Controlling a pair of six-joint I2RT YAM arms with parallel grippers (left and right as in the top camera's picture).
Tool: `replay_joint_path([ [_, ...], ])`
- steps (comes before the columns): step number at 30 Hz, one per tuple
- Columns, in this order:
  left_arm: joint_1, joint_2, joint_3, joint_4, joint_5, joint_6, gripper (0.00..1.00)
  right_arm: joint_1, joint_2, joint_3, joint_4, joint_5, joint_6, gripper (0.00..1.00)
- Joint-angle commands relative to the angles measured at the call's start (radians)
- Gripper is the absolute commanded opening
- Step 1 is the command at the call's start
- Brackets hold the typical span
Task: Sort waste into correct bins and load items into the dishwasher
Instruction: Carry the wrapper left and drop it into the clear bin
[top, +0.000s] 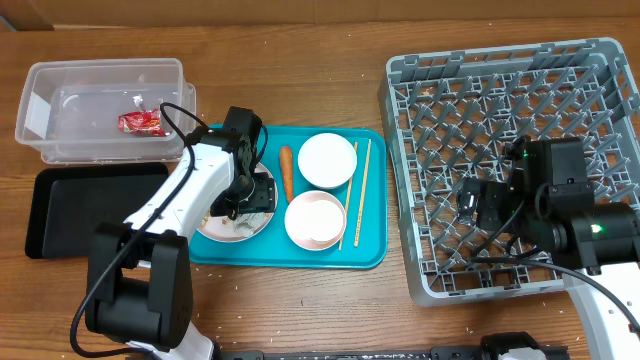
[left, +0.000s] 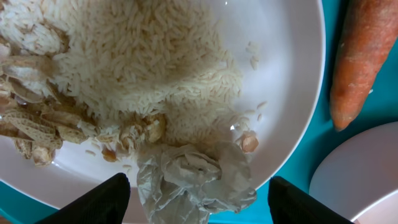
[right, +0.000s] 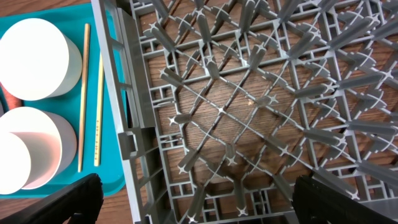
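Wrapper (left: 193, 180), grey and crumpled, sits right between the left fingers (left: 99, 199), on the near rim of the plate (left: 292, 74). The fingers stand apart, one on each side, neither touching it: lined up, I'd say, to pinch the foil out without dragging food along. Just beyond them, rice (left: 143, 56) heaps mid-plate, with beige scraps (left: 37, 124) off to the left. Out to the right, the carrot (left: 360, 56) lies on the teal tray (left: 305, 162) and a bowl (left: 360, 180) edges in.

The right fingers (right: 68, 202) are spread wide and empty above the rack (right: 134, 93), likely waiting for dishes; the chopsticks (right: 83, 93) lie to their left.

The wrapper's lower edge runs out of frame, so the fingertips' depth is unclear. From overhead the left arm (top: 190, 180) hides the middle of the plate but not the wrapper. The tub (top: 50, 110) and the black tray (top: 60, 210) sit well to the left.
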Motion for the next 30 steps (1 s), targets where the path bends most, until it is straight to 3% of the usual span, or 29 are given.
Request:
replay_joint_path([
  [1,-0.007,-0.021,-0.01,0.002,-0.014,0.012,0.73,-0.003,-0.005,0.028,0.004,0.01,-0.003,1.0],
  [30,-0.007,0.054,-0.018,0.021,-0.009,0.011,0.66,-0.003,-0.005,0.028,-0.006,0.01,-0.003,1.0],
])
